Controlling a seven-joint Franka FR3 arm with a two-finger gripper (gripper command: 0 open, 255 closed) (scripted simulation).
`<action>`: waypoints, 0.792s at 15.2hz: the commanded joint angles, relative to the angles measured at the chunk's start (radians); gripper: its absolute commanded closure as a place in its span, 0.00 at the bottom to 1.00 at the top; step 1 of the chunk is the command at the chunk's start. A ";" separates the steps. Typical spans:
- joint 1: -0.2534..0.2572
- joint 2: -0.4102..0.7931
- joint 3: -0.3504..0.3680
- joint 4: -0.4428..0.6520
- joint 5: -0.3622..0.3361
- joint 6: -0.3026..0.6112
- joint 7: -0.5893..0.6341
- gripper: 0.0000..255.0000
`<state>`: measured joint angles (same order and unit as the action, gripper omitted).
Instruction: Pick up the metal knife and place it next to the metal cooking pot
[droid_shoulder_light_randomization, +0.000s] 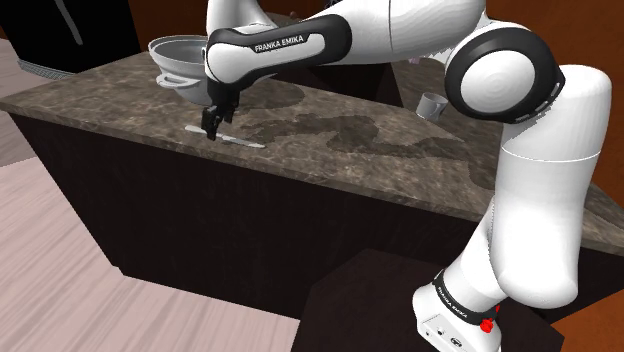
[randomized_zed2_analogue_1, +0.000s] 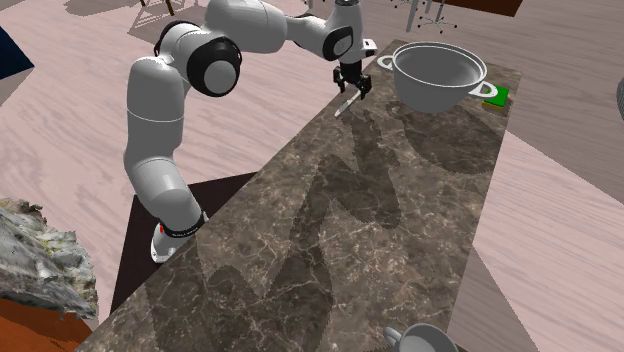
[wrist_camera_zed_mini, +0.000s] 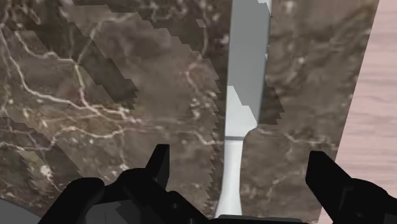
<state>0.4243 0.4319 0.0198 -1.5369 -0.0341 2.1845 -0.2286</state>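
Grey knife (wrist_camera_zed_mini: 245, 83) flat on marbled counter (wrist_camera_zed_mini: 95, 95), handle centred under wide-open, empty hand (wrist_camera_zed_mini: 240, 159)

Knife (wrist_camera_zed_mini: 245, 83) on countertop (randomized_zed2_analogue_1: 400, 200) near pot (randomized_zed2_analogue_1: 437, 75), below end effector (wrist_camera_zed_mini: 236, 158)

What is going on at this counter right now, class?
A white Franka arm reaches down over a slim grey metal knife lying flat on the dark marbled countertop. Its black jaws stand open on either side of the knife's handle without touching it, so nothing is held yet. The grey two-handled metal cooking pot stands apart from the knife, further along the same counter.
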 joint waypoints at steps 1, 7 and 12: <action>0.000 0.000 0.000 0.000 0.000 0.000 0.000 0.00; 0.001 -0.061 0.001 0.033 0.002 -0.094 -0.001 0.00; 0.001 -0.061 0.001 0.033 0.002 -0.094 -0.001 0.00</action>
<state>0.4252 0.3707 0.0211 -1.5039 -0.0320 2.0905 -0.2298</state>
